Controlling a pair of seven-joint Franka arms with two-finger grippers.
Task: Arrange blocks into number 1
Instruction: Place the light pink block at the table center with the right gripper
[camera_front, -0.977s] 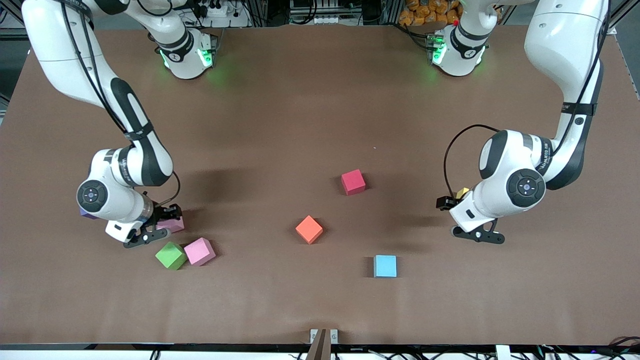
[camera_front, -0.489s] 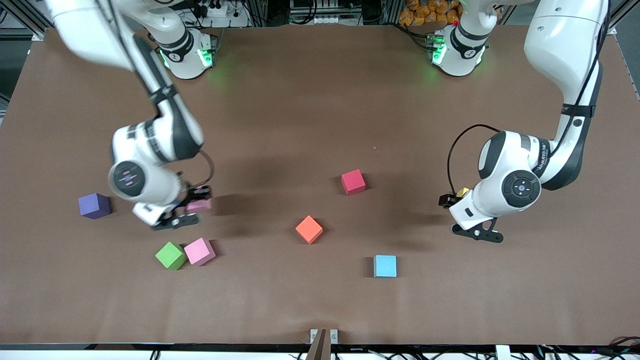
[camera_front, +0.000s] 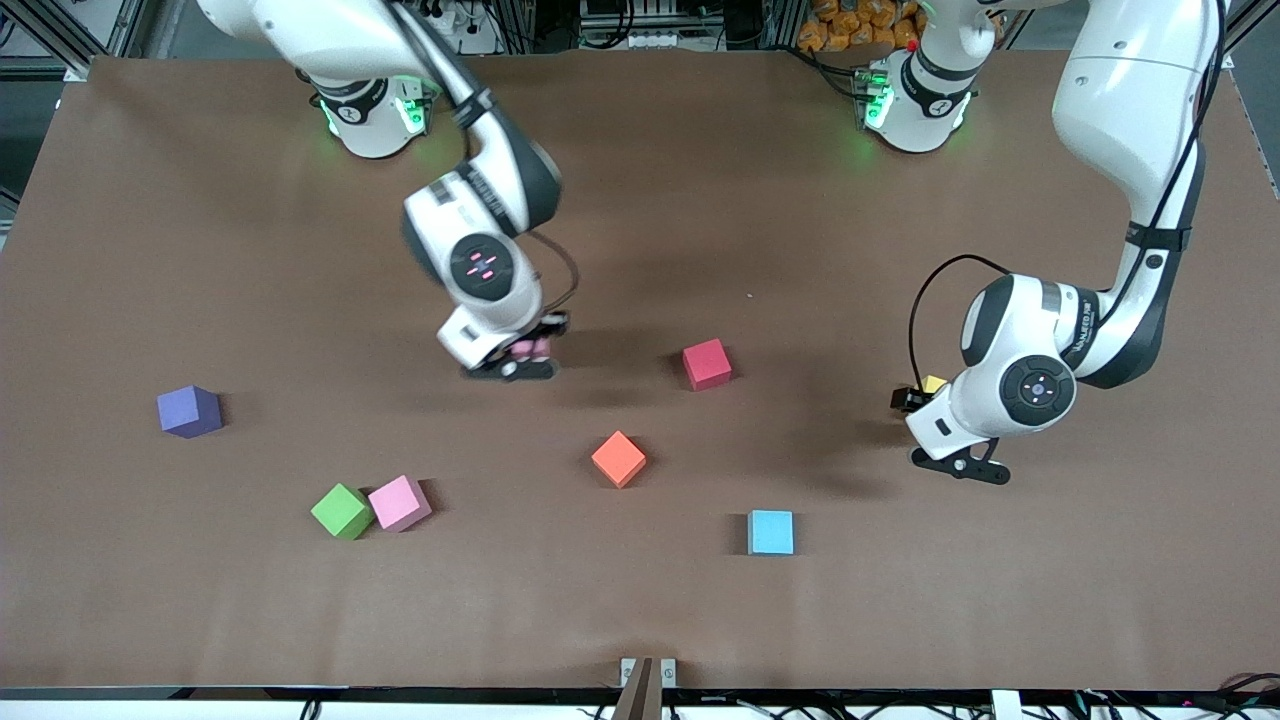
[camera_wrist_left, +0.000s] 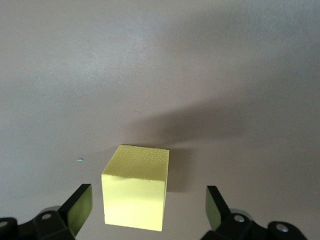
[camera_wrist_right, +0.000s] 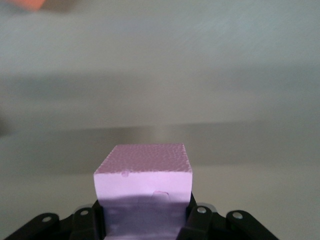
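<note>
My right gripper (camera_front: 530, 353) is shut on a pink block (camera_front: 527, 347) and holds it over bare table, a short way from the red block (camera_front: 706, 363) toward the right arm's end. In the right wrist view the pink block (camera_wrist_right: 143, 175) fills the shut right gripper (camera_wrist_right: 143, 215). A green block (camera_front: 341, 511) and a second pink block (camera_front: 399, 502) touch each other nearer the front camera. My left gripper (camera_front: 920, 395) is open over the yellow block (camera_front: 935, 383). In the left wrist view, the yellow block (camera_wrist_left: 135, 192) stands between the left gripper's (camera_wrist_left: 148, 210) fingers with a gap on each side.
A purple cube (camera_front: 189, 411) lies toward the right arm's end of the brown table (camera_front: 640, 620). An orange cube (camera_front: 618, 458) and a light blue cube (camera_front: 771, 532) lie nearer the front camera than the red block. The orange cube (camera_wrist_right: 25, 4) also shows in the right wrist view.
The right arm lifted the pink block from beside the green and pink pair and carried it toward the table's middle, close to the red block. The left arm barely moved.
</note>
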